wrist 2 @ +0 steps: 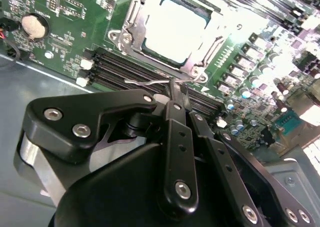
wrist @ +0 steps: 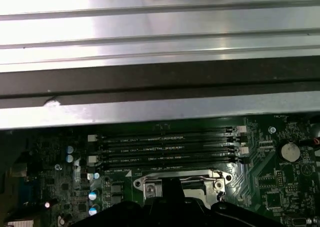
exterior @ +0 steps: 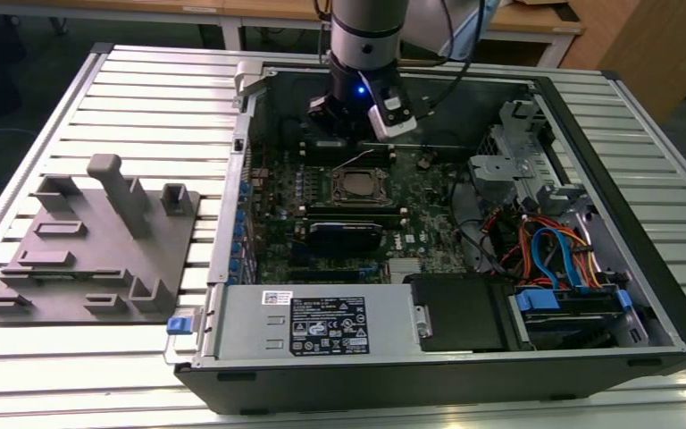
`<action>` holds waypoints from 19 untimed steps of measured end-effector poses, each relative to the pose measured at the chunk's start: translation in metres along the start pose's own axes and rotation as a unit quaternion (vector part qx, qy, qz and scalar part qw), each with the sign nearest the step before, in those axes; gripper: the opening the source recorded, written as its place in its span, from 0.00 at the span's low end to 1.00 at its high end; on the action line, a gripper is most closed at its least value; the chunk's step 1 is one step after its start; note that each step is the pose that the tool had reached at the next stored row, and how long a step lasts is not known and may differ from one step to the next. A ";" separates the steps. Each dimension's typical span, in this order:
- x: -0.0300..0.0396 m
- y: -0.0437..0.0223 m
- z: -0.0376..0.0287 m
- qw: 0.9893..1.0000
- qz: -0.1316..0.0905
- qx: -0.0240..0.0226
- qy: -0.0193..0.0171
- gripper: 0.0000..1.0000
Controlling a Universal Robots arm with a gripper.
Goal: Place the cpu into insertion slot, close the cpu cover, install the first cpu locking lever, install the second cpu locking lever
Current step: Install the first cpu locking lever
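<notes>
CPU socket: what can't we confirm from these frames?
- Lever latching: in the second wrist view the tool covers the near edge of the cpu cover.
- cpu top: washed out by glare there.
- Socket in the first wrist view: the tool body hides most of it.

Pale silver chip lying flat in its socket, metal frame cover closed around it, just beyond the gripper fingertips

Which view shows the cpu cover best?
The second wrist view: the cpu cover lies closed around the cpu, frame edges visible, the gripper just beside it. The exterior view shows it small, under the arm. The first wrist view catches one edge.
</notes>
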State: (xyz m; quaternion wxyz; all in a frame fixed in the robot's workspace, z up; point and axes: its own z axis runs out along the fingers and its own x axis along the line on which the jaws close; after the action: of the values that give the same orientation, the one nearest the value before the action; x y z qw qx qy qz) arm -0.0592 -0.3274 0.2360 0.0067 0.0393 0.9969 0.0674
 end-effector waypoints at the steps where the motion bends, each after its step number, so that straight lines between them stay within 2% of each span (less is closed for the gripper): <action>1: -0.0011 -0.0001 0.0006 1.000 0.000 0.000 0.000 0.10; 4: -0.0019 0.0006 0.0021 1.000 0.000 0.000 0.000 0.10; 10: -0.0016 0.0071 0.0040 1.000 -0.008 0.000 0.001 0.10; 19: -0.0092 0.0119 0.0087 1.000 -0.008 0.000 0.002 0.10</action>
State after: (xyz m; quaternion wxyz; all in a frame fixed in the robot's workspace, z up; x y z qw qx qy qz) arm -0.0489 -0.3153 0.2290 0.0055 0.0309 0.9972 0.0678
